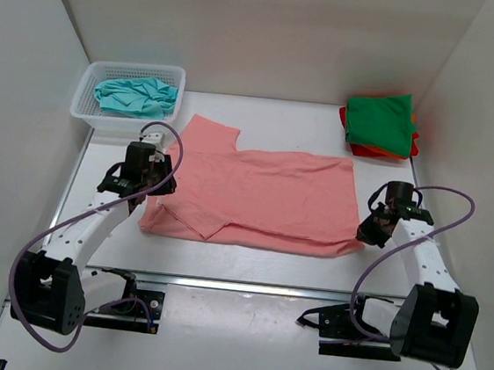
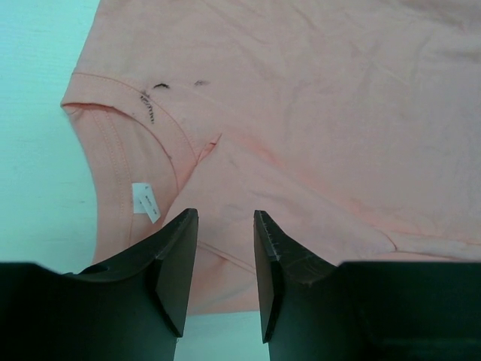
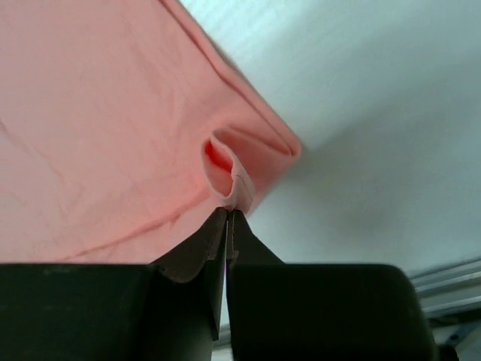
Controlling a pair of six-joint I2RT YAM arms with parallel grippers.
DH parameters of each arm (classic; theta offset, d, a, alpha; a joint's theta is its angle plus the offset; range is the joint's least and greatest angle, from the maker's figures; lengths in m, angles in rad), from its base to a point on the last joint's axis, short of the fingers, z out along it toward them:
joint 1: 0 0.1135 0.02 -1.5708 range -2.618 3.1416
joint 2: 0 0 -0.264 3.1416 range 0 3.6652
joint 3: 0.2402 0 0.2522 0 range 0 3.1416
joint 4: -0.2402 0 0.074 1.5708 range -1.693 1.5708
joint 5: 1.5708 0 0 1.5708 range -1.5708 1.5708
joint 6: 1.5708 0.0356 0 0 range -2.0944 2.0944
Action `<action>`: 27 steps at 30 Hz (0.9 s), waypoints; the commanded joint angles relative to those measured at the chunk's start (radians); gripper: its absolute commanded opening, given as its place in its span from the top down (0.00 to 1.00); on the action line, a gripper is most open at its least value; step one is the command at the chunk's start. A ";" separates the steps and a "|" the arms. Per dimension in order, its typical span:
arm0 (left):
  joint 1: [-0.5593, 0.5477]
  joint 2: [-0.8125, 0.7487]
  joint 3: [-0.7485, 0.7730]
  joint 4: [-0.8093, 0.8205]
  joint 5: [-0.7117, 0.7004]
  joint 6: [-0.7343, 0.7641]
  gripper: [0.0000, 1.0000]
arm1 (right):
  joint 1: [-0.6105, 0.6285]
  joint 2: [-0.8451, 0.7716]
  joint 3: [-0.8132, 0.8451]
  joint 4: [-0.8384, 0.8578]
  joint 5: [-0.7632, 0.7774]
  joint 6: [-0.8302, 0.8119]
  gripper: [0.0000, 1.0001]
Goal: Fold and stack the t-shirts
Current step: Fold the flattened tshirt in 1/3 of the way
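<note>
The salmon pink t-shirt (image 1: pixel 263 196) lies spread on the table, partly folded, collar end at the left. My left gripper (image 1: pixel 153 178) is open above its collar edge; the collar and white label (image 2: pixel 144 201) show in the left wrist view. My right gripper (image 1: pixel 367 234) is shut on the shirt's near right hem corner (image 3: pixel 239 188), pinching a fold of cloth. A teal t-shirt (image 1: pixel 135 95) lies crumpled in the basket. A folded green t-shirt (image 1: pixel 378 121) tops a stack over orange (image 1: pixel 402 153) and red (image 1: pixel 365 150) ones at the back right.
The white mesh basket (image 1: pixel 87 108) stands at the back left corner. White walls close in the table on three sides. A metal rail (image 1: pixel 254 286) runs along the near edge between the arm bases.
</note>
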 commanded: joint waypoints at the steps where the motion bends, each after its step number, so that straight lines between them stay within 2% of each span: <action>1: 0.021 0.012 -0.002 0.013 -0.001 0.020 0.53 | -0.018 0.072 0.049 0.142 0.008 -0.030 1.00; 4: 0.036 0.028 -0.013 0.023 -0.001 0.031 0.52 | -0.025 0.151 0.070 0.191 0.005 -0.035 1.00; 8: 0.024 0.052 -0.014 0.000 -0.036 0.045 0.41 | 0.009 0.220 0.122 0.223 0.036 -0.042 1.00; 10: 0.021 0.077 -0.013 -0.010 -0.025 0.040 0.39 | 0.018 0.242 0.133 0.249 0.025 -0.044 1.00; 21: -0.016 0.270 -0.002 0.065 0.027 -0.018 0.40 | 0.037 0.299 0.156 0.298 0.017 -0.053 1.00; 24: -0.020 0.299 -0.005 0.092 0.058 -0.041 0.44 | 0.032 0.305 0.153 0.301 0.014 -0.061 1.00; 26: -0.017 0.311 -0.016 0.115 0.068 -0.053 0.63 | 0.032 0.308 0.153 0.308 0.017 -0.071 1.00; 27: -0.017 0.311 -0.020 0.126 0.070 -0.058 0.78 | 0.028 0.302 0.147 0.311 0.016 -0.071 1.00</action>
